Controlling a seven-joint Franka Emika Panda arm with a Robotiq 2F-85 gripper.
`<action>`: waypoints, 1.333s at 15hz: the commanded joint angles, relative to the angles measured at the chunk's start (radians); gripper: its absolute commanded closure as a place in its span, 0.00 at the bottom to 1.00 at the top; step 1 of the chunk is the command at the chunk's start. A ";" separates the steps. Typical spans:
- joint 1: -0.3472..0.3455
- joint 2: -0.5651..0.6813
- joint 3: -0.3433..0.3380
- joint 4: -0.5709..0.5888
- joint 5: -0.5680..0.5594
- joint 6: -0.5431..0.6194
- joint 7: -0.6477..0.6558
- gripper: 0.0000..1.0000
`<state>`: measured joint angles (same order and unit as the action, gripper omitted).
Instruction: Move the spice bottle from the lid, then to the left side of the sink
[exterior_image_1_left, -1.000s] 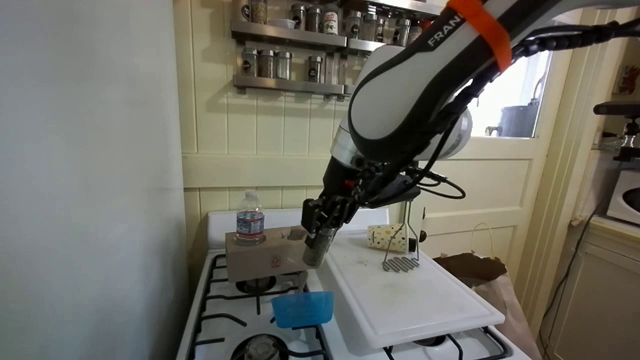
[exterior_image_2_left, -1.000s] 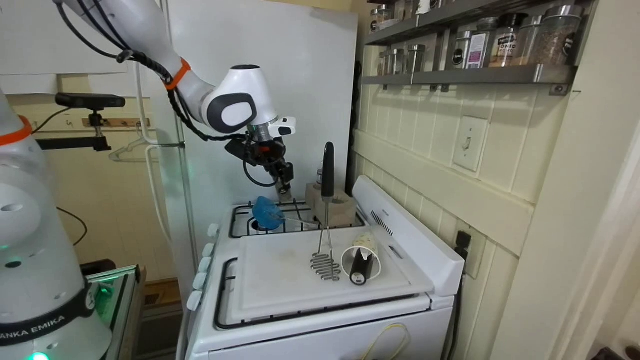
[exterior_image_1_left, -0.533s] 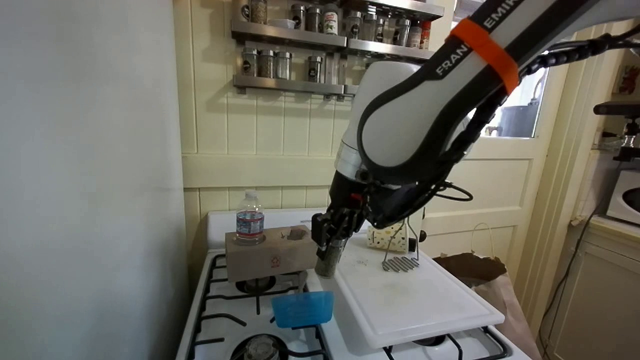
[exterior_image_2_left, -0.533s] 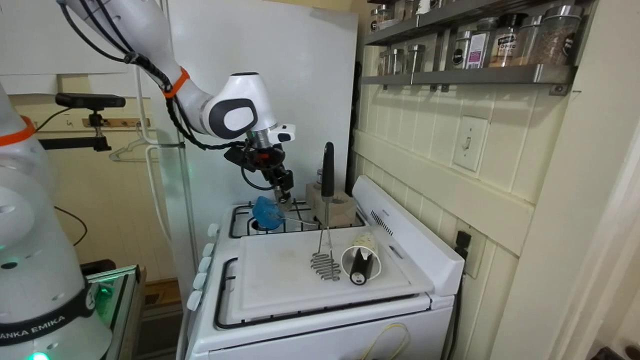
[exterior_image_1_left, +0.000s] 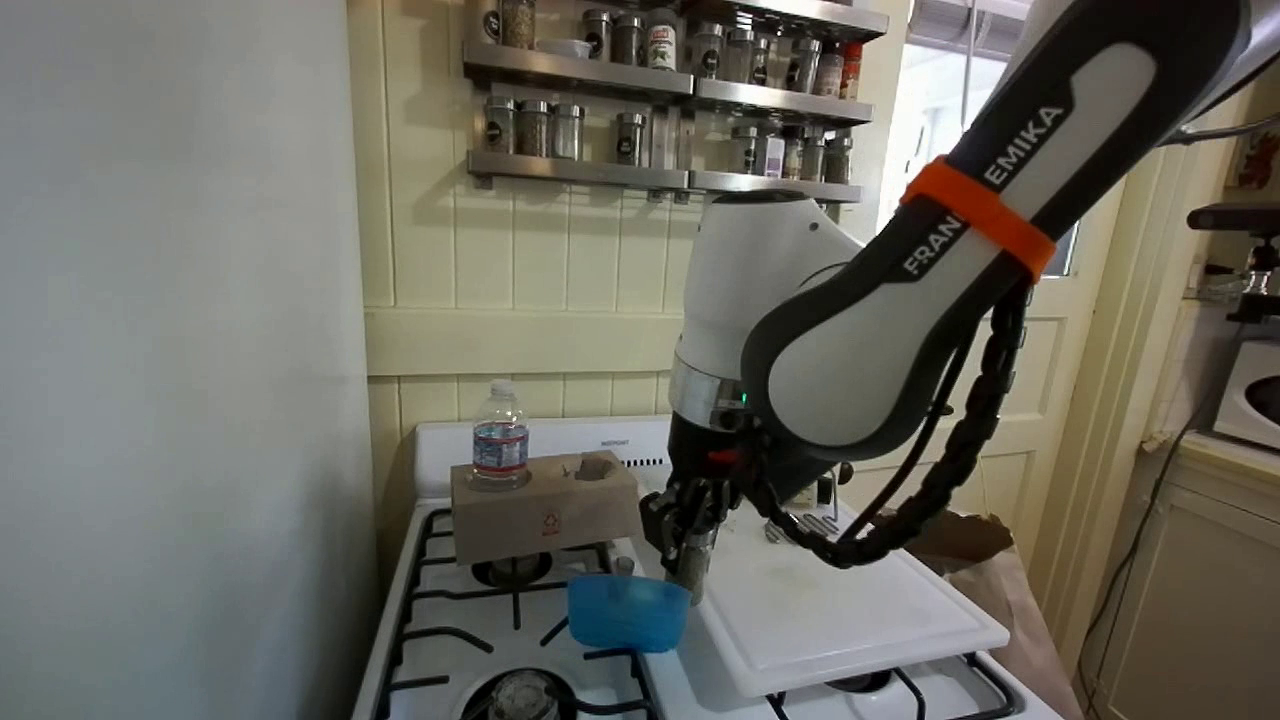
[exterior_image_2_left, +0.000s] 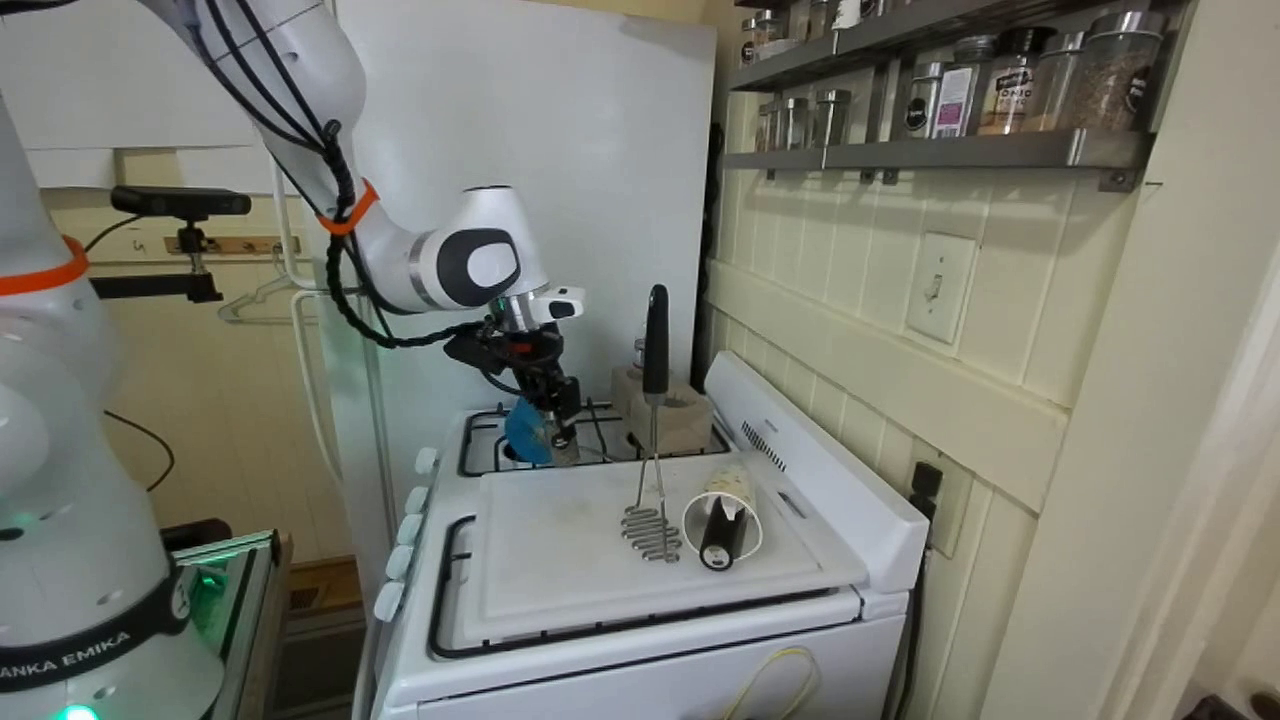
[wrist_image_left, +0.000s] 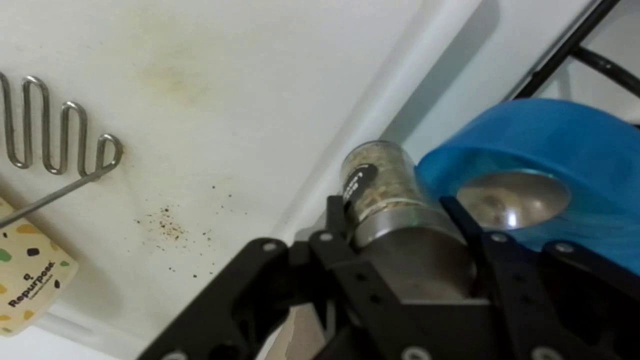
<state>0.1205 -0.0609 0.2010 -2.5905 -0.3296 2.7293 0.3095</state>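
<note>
1. Pincer state: my pincer (wrist_image_left: 397, 215) is clenched on the spice bottle (wrist_image_left: 382, 172). One finger (wrist_image_left: 335, 215) stands at each side of its metal cap.
2. Bottle attitude: the cap sits nearest my palm. The clear body, holding dry greenish-brown flakes, extends past my fingertips, base pointing away from my wrist.
3. Label: a black label shows on the body. One of my fingers hides part of it; I cannot read it in full.
4. Height: in both exterior views, the bottle projects downward from my pincer. I cannot tell whether its base bears on any surface.
5. Position relative to the lid (wrist_image_left: 250, 115): the bottle is at the raised rim, on the side facing the blue item (wrist_image_left: 540, 125). I cannot tell whether it hangs above the rim or just outside it.
6. Position relative to the blue item: in the wrist view, the bottle is just beside it. Contact cannot be determined.
7. Items on the lid: a masher (exterior_image_2_left: 655, 345) stands handle up, near a patterned cup (wrist_image_left: 30, 280) lying on its side. Brown specks (wrist_image_left: 170, 227) are scattered nearby.
8. Stove (exterior_image_1_left: 450, 664): a cardboard box (exterior_image_1_left: 540, 512) rests on the burner side, apart from my pincer, and carries an upright clear bottle (exterior_image_1_left: 500, 440).
</note>
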 joint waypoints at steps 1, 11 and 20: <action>-0.013 0.083 0.008 0.056 -0.137 0.026 0.098 0.77; 0.014 0.175 0.006 0.166 -0.210 0.091 0.129 0.77; 0.115 0.210 0.125 0.323 0.008 0.086 -0.167 0.77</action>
<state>0.1765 0.1057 0.3278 -2.3238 -0.4079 2.8243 0.2709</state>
